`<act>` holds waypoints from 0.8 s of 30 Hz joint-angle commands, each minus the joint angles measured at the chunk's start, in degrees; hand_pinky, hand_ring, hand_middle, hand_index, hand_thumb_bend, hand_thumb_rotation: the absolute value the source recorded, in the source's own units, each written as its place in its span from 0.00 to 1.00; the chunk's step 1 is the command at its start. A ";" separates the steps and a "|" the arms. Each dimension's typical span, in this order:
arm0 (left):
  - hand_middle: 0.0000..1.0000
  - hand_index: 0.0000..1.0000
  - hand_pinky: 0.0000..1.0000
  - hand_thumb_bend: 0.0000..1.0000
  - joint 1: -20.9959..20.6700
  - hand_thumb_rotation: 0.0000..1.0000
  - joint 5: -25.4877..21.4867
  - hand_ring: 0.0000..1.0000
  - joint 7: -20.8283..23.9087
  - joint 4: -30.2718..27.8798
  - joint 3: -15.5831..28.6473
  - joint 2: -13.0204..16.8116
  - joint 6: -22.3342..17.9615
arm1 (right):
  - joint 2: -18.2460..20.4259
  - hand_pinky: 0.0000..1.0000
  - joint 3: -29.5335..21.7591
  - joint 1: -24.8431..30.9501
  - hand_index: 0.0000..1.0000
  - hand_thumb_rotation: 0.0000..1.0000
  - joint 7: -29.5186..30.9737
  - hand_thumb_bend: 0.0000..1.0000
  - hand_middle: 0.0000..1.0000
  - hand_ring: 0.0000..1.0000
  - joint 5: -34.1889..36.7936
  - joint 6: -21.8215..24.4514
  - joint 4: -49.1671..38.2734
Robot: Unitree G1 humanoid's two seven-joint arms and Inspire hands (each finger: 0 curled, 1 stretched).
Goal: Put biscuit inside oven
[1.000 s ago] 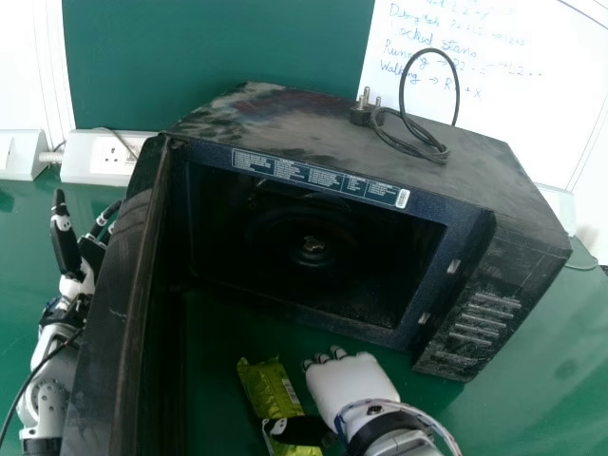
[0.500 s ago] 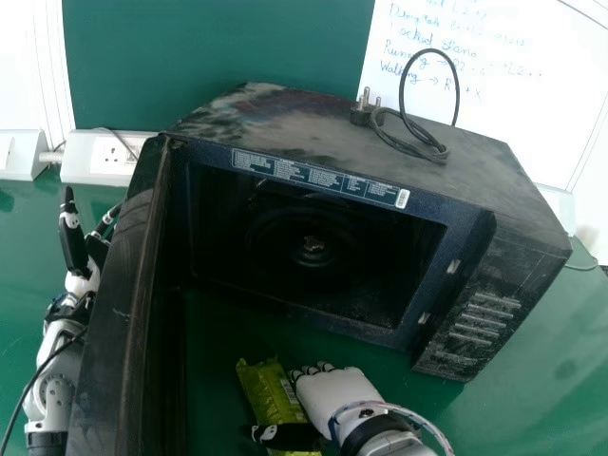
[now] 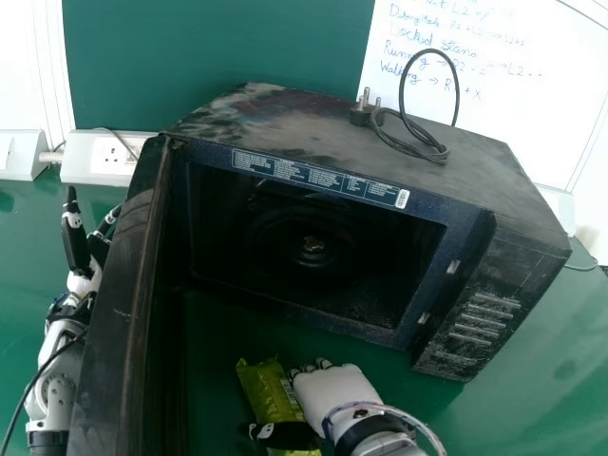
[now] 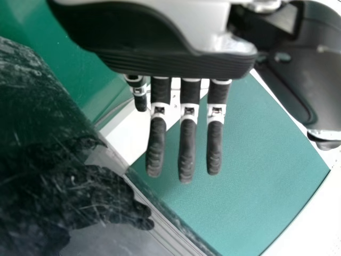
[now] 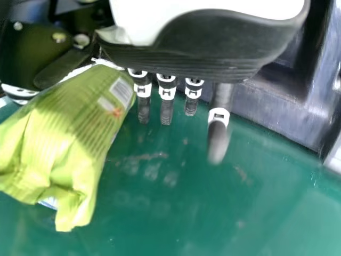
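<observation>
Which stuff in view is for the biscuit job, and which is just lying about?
For the job:
- biscuit packet
- microwave oven, door open
- right robot hand, at the packet

Just about:
- plug on the oven
- whiteboard
- wall socket

Lab, apparently: handwritten whiteboard, one o'clock; socket panel, eleven o'clock; green-topped tabletop.

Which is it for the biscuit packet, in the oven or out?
Out. The biscuit packet is in front of the microwave oven, outside its opening, next to the right hand.
</observation>
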 commanded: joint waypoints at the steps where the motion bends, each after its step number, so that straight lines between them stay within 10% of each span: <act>1: 0.42 0.49 0.24 0.52 -0.51 0.09 -0.37 0.33 0.22 -1.06 -0.35 -0.26 0.26 | -1.42 0.69 0.55 0.61 0.86 1.00 2.19 1.00 0.89 0.83 -1.33 -1.88 0.38; 10: 0.43 0.49 0.24 0.52 -0.46 0.09 -0.61 0.33 -0.48 -0.98 -0.47 -0.58 -0.22 | -4.16 0.61 -0.14 -2.27 0.76 0.89 6.74 0.94 0.80 0.74 0.03 -7.35 -0.47; 18: 0.42 0.49 0.24 0.52 -0.42 0.08 -0.78 0.32 0.17 -1.71 -0.42 -0.78 0.36 | -2.44 0.70 -3.49 -5.81 0.78 0.69 17.06 0.83 0.81 0.79 6.77 -3.68 0.55; 24: 0.42 0.49 0.24 0.52 -0.41 0.09 -0.66 0.32 -0.40 -1.48 -0.53 -0.71 0.01 | -1.42 0.57 -4.55 -9.53 0.73 0.60 22.65 0.79 0.66 0.65 8.85 -0.79 1.75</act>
